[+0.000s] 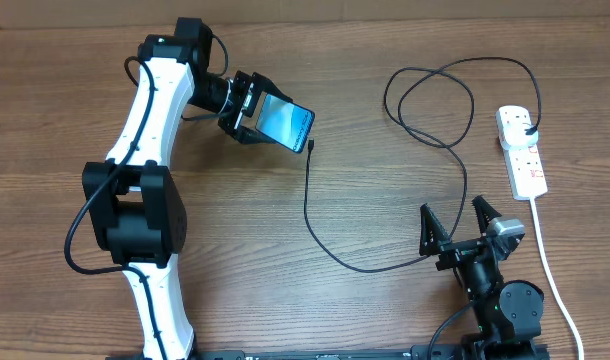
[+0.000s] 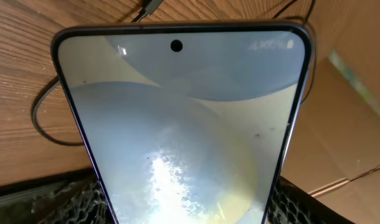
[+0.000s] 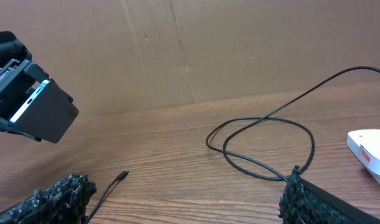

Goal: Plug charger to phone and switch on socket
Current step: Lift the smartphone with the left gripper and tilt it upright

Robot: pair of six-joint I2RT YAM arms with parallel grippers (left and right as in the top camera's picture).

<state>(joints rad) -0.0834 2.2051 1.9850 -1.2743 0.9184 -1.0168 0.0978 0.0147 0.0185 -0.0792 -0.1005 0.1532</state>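
Observation:
My left gripper [image 1: 253,120] is shut on the phone [image 1: 284,120] and holds it above the table at the back left; its lit screen fills the left wrist view [image 2: 180,124]. The phone also shows raised at the left of the right wrist view [image 3: 43,109]. The charger cable [image 1: 315,215] runs from its loose connector tip [image 1: 312,147], lying just below the phone, across the table to a loop [image 1: 430,100] and to the black plug [image 1: 528,128] in the white socket strip [image 1: 521,150]. The tip [image 3: 121,176] lies on the wood. My right gripper [image 1: 461,228] is open and empty at the front right.
The socket's thick white cord [image 1: 550,270] runs down the right edge past my right arm. A cardboard wall [image 3: 209,50] stands behind the table. The cable loop [image 3: 265,146] lies between my right gripper and the wall.

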